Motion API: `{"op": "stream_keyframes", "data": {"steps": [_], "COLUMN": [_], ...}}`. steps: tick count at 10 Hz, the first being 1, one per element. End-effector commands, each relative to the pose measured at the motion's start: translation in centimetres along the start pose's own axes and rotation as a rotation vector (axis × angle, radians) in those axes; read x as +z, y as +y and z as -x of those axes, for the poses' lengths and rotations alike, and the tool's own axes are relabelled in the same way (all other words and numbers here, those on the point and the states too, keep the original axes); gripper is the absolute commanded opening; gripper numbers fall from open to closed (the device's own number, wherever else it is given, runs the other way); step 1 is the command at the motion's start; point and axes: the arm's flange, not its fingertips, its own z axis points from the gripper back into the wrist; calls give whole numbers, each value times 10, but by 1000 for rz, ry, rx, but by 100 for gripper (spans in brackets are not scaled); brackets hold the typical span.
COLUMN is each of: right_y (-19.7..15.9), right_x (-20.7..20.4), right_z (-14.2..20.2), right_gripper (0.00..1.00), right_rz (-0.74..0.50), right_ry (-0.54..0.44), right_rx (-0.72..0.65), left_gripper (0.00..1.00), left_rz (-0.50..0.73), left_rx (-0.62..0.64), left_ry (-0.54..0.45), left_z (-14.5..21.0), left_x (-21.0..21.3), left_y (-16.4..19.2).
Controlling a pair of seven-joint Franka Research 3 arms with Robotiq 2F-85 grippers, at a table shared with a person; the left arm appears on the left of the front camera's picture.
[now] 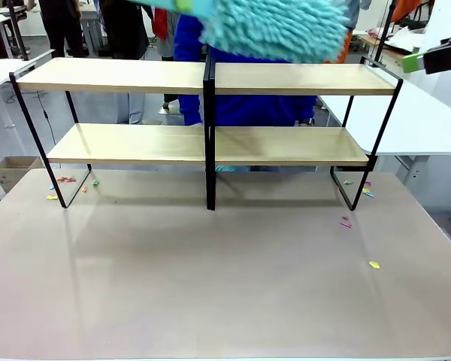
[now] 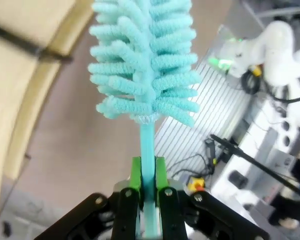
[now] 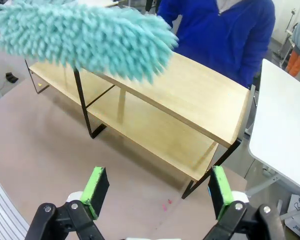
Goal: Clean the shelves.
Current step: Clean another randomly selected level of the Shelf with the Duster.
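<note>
- Shelves [image 1: 135, 143] stood at the far side of the brown table [image 1: 225, 286], spanning nearly its whole width, two light-wood boards in a thin black frame with a centre post [image 1: 209, 135].
- I judged the shelves stiff and steady enough to take a sweeping stroke, though the thin frame looked light, so I reckoned on brushing gently rather than pressing down hard.
- Both boards looked bare to me; I could make out nothing standing on either level.
- My left gripper [image 2: 148, 192] was clamped shut on the slim teal handle of a duster [image 2: 145, 60], its green pads [image 2: 135, 172] squeezing the stem just below the head.
- The duster's head [image 1: 274, 26] hung above the shelves' top board, over the centre post and a little to its right; whether the fibres touched the wood I could not tell.
- That head was a mass of soft chenille noodles, light and floppy, so I judged it would give under contact and the handle was the only sound place to hold it.
- My right gripper [image 3: 160, 192] stood with its jaws wide apart and empty, off the shelves' right end and looking down at them.
- Small coloured scraps [image 1: 347, 222] lay on the table near the shelves' feet at both ends.
- A person in a blue top [image 3: 225, 35] stood just behind the shelves.
</note>
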Motion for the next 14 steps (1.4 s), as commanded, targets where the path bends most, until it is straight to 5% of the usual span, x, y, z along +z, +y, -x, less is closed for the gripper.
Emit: {"op": "stream_keyframes", "data": {"steps": [1,5,8,9,10,11,14], "right_y": [-1,-1,-1,-1,-1,-1,-1], "right_x": [0,0,0,0,0,0,0], "right_z": [0,0,0,0,0,0,0], "right_gripper": [100,100,100,100,100,100,100], "right_rz": [0,0,0,0,0,0,0], "right_ry": [-2,-2,-2,-2,-2,-2,-2], "right_rx": [-5,-5,-5,-5,-5,-5,-5], "left_gripper": [12,12,12,12,12,12,12], "left_rz": [-24,-51,-152,-113,20,108,-59], "left_rx": [157,608,795,834,1015,1015,1085], "left_ry": [-41,-243,-470,-483,-352,-321,-586], "left_z": [78,257,380,409,424,438,462], "left_x": [8,50,41,21,-14,-39,-43], "left_y": [2,51,19,2,-6,-7,-4]}}
